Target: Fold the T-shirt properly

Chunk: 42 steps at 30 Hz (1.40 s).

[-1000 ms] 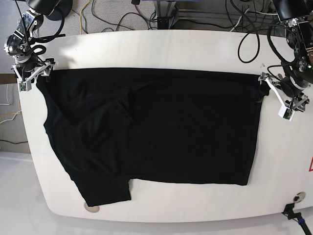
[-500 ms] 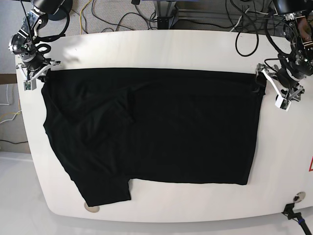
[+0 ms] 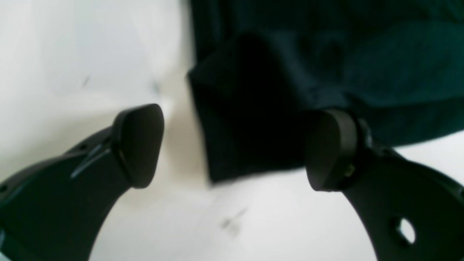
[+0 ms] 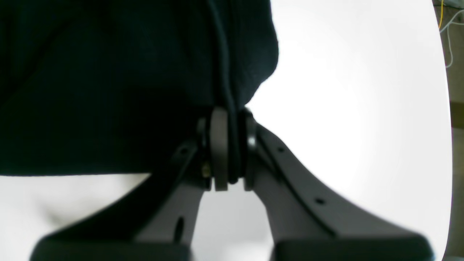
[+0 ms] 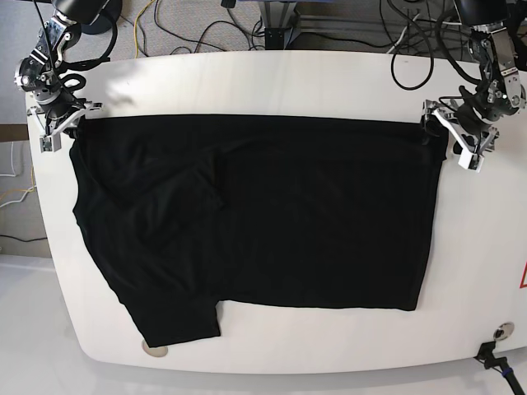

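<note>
A big black T-shirt (image 5: 255,222) lies flat on the white counter (image 5: 288,82). It covers most of the counter's middle. One sleeve pokes out toward 7 o'clock, near the front edge. Another sleeve is folded over on top of the shirt, toward 9 o'clock.

The right tool (image 5: 59,129) sits at the shirt's corner at about 10 o'clock in the base view. In the right wrist view its two fingers (image 4: 219,152) are squeezed together, and a thin fold of the black cloth is pinched between them. So this tool is closed and gripping the T-shirt.

The left tool (image 5: 454,138) is at the shirt's other top corner, at about 2 o'clock. In the left wrist view its two fingers (image 3: 139,143) stand far apart. A corner of the shirt lies between them, close to the finger at 3 o'clock. This tool is wide open and grips nothing.

Dark cables (image 5: 198,25) lie on the floor behind the counter, at 12 o'clock.
</note>
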### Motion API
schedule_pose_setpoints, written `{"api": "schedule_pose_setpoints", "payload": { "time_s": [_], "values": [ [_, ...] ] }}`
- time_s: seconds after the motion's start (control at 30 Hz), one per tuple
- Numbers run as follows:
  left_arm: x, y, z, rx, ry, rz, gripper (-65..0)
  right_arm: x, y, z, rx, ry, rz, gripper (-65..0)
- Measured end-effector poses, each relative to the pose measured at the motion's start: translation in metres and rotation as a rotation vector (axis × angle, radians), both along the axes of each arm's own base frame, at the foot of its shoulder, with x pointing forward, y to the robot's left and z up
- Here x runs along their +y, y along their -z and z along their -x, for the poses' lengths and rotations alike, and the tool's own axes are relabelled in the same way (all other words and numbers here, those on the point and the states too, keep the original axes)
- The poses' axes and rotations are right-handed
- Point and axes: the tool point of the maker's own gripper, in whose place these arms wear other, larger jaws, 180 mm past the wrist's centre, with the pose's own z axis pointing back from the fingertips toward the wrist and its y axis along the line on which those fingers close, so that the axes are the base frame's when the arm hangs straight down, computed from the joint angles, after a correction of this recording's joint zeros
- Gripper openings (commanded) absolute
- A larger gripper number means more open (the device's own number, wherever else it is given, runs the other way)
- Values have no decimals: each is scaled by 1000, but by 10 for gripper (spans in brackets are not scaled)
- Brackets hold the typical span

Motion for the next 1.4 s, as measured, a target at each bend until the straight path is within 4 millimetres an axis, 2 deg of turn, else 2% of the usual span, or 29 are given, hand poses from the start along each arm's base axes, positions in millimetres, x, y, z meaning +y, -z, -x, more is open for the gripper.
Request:
{"api": "schedule_pose_setpoints", "payload": {
  "time_s": [0.07,0.1,0.27,0.3,0.33,0.5,0.6,0.67,0.77,0.93,1.07,1.2,1.33,1.4],
  "values": [
    [-14,0,-6,-32,27,31,-98,0,0,0,1,0,0,-636],
    [-19,1,-7,-36,32,44,-133,0,0,0,1,0,0,-637],
    [-19,3,-6,-28,32,49,-500,0,0,0,1,0,0,-650],
    [-19,4,-4,-19,34,45,-545,0,0,0,0,0,0,-650],
    [-20,5,-3,-16,34,47,-558,0,0,0,0,0,0,-650],
    [-22,6,4,-5,48,43,-558,0,0,1,2,0,0,-650],
    [-25,6,16,9,68,24,-558,7,2,1,-11,12,-10,-650],
    [-28,6,30,32,88,3,-558,13,2,9,5,-6,-9,-650],
    [-27,5,54,92,111,-34,-558,15,2,25,47,-15,12,-650],
    [-1,-5,93,166,91,-135,-558,27,-1,63,100,-67,54,-650],
    [3,-19,112,158,88,-156,-556,29,-1,93,142,-55,69,-650],
    [7,-22,115,162,84,-169,-555,28,-1,106,164,-57,77,-650],
    [7,-22,115,163,84,-169,-552,28,-1,107,167,-57,77,-650],
    [6,-22,115,163,88,-168,-503,28,-1,106,166,-58,77,-650]
  ]
}}
